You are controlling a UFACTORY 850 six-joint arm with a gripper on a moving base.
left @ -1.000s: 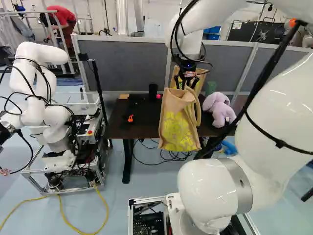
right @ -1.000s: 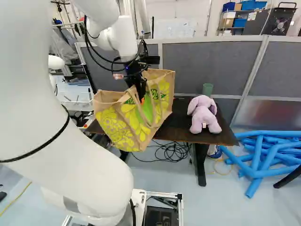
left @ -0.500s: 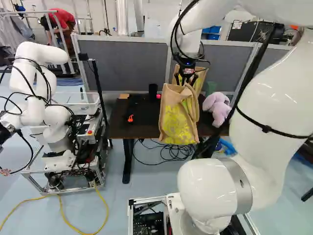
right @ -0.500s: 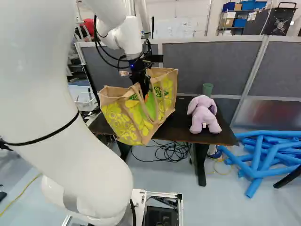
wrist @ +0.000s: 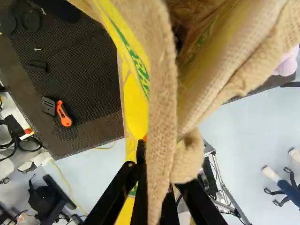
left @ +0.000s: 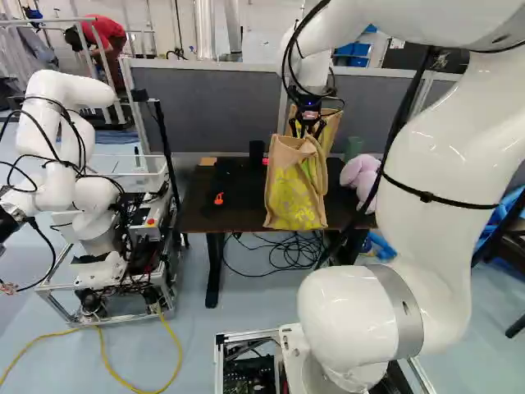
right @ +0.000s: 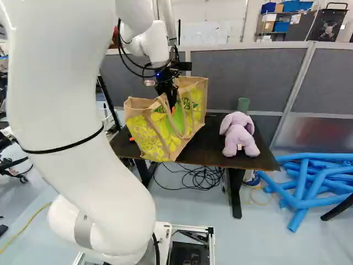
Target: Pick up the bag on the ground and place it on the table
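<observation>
We are holding the bag [right: 149, 135] in the air, our tool [right: 171, 105] pinching one of its handles [wrist: 161, 103] from two sides. The body of the bag is hanging below the tool, and in the wrist view its brown cloth is filling the space ahead of the fingers and spreading to the right. In the right base view we are seeing the bag tilting, its open top facing up and its yellow front showing. It is hanging at the near side of the surface [right: 212, 146], covering part of the edge; whether it is touching there, we cannot tell. On the surface, a purple plush toy [right: 239, 135] is sitting apart from the bag, on one side, and an orange cutter [left: 218, 199] is lying on the other.
</observation>
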